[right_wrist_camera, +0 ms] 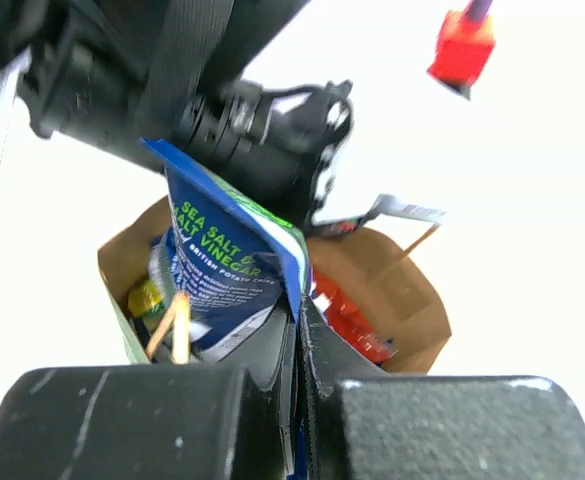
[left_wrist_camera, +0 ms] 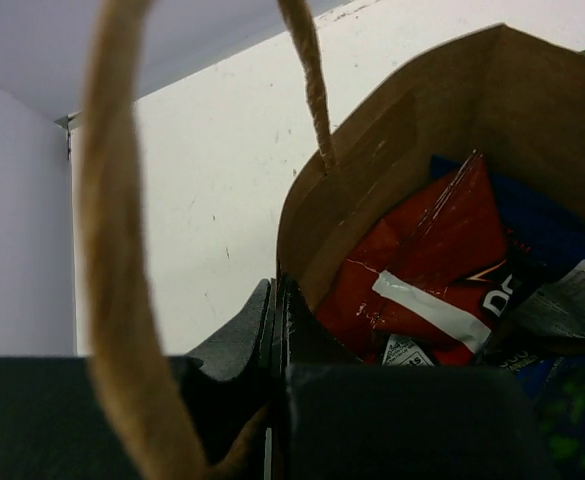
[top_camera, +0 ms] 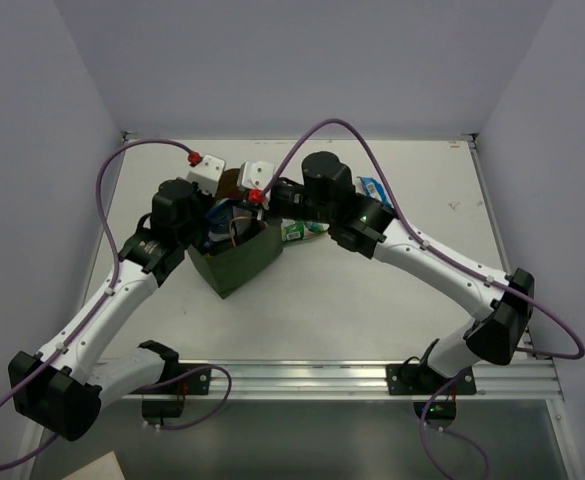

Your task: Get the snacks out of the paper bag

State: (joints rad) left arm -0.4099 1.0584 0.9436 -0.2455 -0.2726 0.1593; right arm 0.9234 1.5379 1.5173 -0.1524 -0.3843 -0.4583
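Note:
The dark green paper bag (top_camera: 240, 262) stands on the table, its brown inside (left_wrist_camera: 532, 100) open upward. My left gripper (left_wrist_camera: 277, 292) is shut on the bag's rim beside a tan loop handle (left_wrist_camera: 117, 250); it shows in the top view (top_camera: 210, 235) at the bag's left. Inside lie the red-orange chip bag (left_wrist_camera: 427, 275) and darker blue packets. My right gripper (right_wrist_camera: 300, 305) is shut on a blue-and-white sea salt and vinegar packet (right_wrist_camera: 222, 265), held just above the bag's mouth (right_wrist_camera: 412, 300); it is over the bag in the top view (top_camera: 260, 203).
A green packet (top_camera: 302, 231) and a blue packet (top_camera: 373, 188) lie on the table right of the bag, under my right arm. White boxes with red plugs (top_camera: 208, 165) sit on my grippers. Walls close in the table on the left, back and right.

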